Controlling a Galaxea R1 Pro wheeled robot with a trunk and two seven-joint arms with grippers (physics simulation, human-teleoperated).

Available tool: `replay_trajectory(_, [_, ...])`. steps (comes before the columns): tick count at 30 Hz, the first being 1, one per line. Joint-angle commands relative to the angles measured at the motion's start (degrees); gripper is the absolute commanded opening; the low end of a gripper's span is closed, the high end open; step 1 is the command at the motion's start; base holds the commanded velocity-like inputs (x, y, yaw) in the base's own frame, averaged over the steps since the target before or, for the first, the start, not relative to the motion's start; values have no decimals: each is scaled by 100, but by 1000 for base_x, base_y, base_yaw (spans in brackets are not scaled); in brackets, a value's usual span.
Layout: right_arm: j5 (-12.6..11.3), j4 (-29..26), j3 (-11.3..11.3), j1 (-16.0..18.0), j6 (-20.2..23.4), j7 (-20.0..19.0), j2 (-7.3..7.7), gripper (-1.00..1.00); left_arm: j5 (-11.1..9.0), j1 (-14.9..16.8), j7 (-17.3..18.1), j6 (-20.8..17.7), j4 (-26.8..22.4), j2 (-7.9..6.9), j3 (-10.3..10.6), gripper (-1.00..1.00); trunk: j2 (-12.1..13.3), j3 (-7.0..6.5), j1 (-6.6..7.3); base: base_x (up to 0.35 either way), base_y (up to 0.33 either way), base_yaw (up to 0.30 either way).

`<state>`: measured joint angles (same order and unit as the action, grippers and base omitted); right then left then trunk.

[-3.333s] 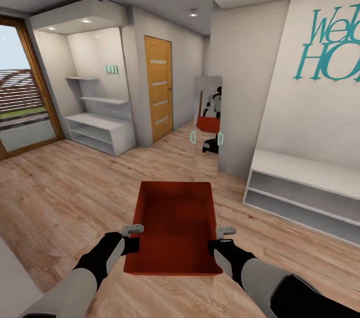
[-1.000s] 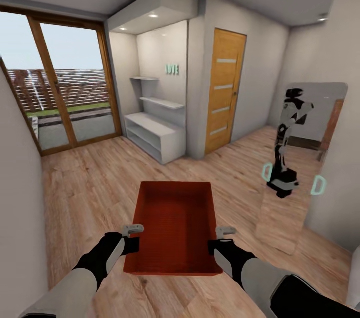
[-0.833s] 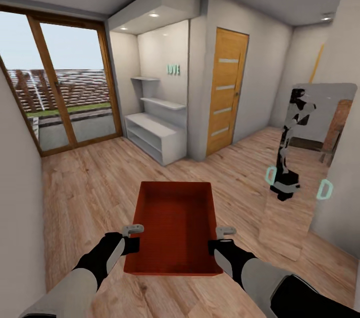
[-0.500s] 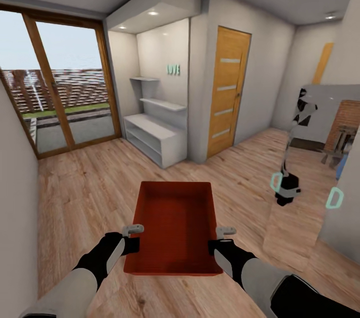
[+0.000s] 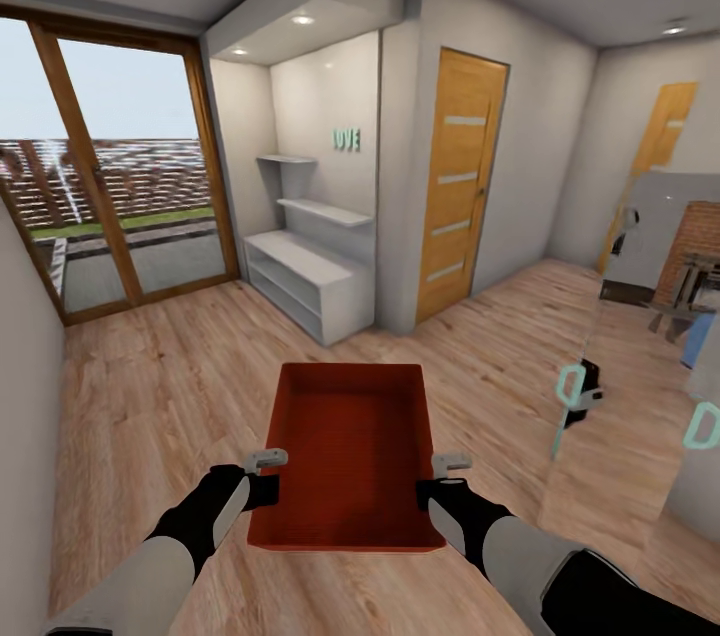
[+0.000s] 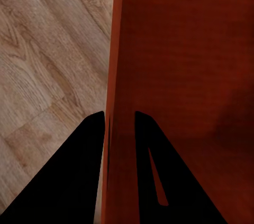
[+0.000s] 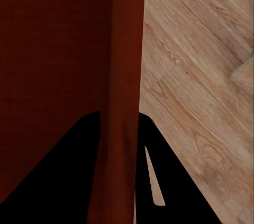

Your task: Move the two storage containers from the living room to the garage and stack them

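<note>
Ahead of your head camera, you are carrying one orange-red storage container [image 5: 348, 451] level over the wood-plank floor [image 5: 150, 386], its open top facing up. Your left gripper [image 5: 262, 476] is pinching the container's left wall and your right gripper [image 5: 440, 478] is pinching its right wall, both near the end closest to you. Beyond the container, white shelves [image 5: 305, 276] are sitting in a lit alcove, with a wooden door [image 5: 458, 181] to their right and wood-framed glass doors [image 5: 110, 186] showing at the far left. At the right edge a mirror [image 5: 640, 346] is standing upright by the wall, and a second wooden door [image 5: 650, 156] is standing behind it.

Through the left wrist camera, you are seeing the left gripper [image 6: 118, 121] clamped onto the container [image 6: 185, 76]: the thin red wall is running straight between the two dark fingers [image 6: 84, 150], one finger outside over the planks [image 6: 47, 55] and one inside the bin.

Through the right wrist camera, the right gripper [image 7: 119, 121] is likewise clenched on the container [image 7: 58, 49], its fingers [image 7: 79, 150] straddling the opposite wall, with the plank floor [image 7: 201, 86] showing on the outer side.
</note>
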<state>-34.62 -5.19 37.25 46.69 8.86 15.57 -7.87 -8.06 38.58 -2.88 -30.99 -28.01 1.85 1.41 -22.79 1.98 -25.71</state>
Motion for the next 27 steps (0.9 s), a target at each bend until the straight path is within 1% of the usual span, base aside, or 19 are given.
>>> replay_trajectory(1, [140,-17,-24,8,36,77,13,-100,181,2,-89,-47,-3,-10,-29,-100,-13,13,-7,323,0,0])
replay_trajectory(27, [140,-18,-24,7,37,77,14,-100,181,4,-89,-46,-3,-10,-30,-100,-13,13,-7,322,0,0])
